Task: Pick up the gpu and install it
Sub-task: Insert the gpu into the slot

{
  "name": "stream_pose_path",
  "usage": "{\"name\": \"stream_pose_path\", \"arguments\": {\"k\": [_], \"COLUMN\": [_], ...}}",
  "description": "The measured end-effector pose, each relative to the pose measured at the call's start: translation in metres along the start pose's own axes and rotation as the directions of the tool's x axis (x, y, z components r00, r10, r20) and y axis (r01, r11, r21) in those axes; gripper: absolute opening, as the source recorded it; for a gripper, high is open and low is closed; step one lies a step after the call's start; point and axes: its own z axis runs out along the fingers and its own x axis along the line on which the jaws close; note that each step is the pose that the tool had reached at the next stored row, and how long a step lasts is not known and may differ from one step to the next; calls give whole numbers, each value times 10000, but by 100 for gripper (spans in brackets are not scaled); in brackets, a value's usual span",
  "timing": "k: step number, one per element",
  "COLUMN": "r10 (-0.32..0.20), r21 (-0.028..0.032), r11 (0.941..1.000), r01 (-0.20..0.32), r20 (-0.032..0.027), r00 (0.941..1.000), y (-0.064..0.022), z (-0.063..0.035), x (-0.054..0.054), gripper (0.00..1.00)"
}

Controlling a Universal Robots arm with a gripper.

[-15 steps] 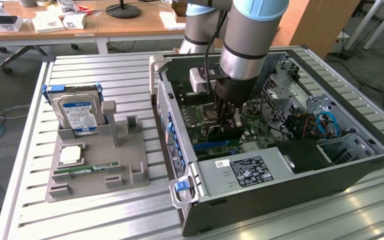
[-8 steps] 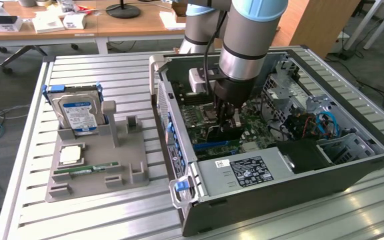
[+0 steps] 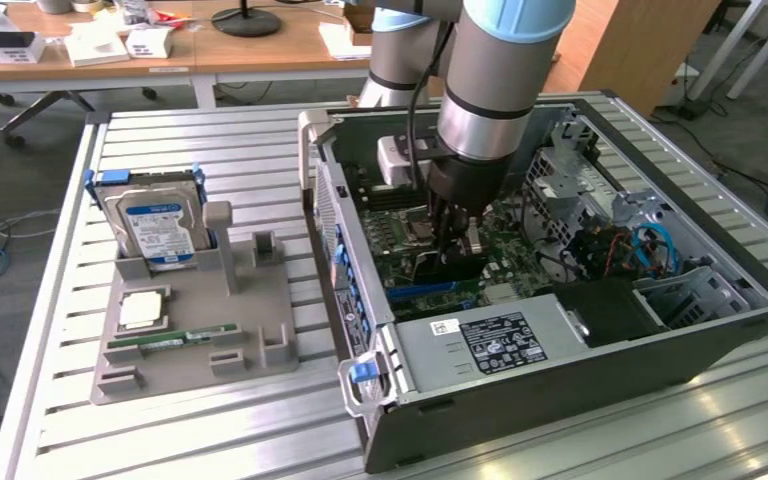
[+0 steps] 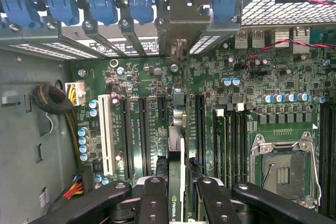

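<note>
Arm: the grey and pale-blue Universal Robots arm reaches down into the open computer case [image 3: 704,330], a black sheet-metal box lying on its side.
Gripper: the gripper [image 4: 176,184] is clamped on the gpu [image 4: 177,129], with black ribbed fingers [image 4: 156,195] pressing on either face of it.
Gpu: it's a thin card seen edge-on, standing upright over the motherboard [image 4: 136,82]. It's lined up among the long black expansion slots, a few slots over from the white slot [image 4: 106,135]. Its metal bracket end reaches the row of blue plastic clips [image 4: 63,9]. I can't tell whether it's seated.
Gpu, exterior view: a dark slab [image 3: 440,266] under the gripper [image 3: 454,235], deep inside the case.
Writing on the gpu: there's a small green logo patch by the fingers, and the letters read NVIDIA.
Motherboard: green, and crowded with silver-topped capacitors. The square CPU socket [image 4: 283,166] has a shiny steel frame.
Cables: a braided black bundle [image 4: 50,98] runs to a white plug.
Power supply: a grey box [image 3: 484,340] with a black label, and the print is too fine to read.
Fixture: a matte grey tray [image 3: 197,330] sits on the slatted aluminium table [image 3: 224,440].
Hard drive: silver with a blue label [image 3: 155,228], standing upright in the fixture.
Memory stick: narrow and green [image 3: 173,341], lying flat in the fixture.
</note>
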Motion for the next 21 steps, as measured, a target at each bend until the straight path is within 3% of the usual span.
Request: {"name": "stream_pose_path", "arguments": {"k": [6, 11, 21], "r10": [0, -2, -1], "r21": [1, 7, -8], "r11": [10000, 10000, 10000], "r01": [0, 2, 1], "r20": [-8, -78, -79], "r00": [10000, 10000, 10000], "y": [1, 1, 0], "z": [8, 10, 11], "x": [0, 0, 0], "gripper": [26, 26, 26]}}
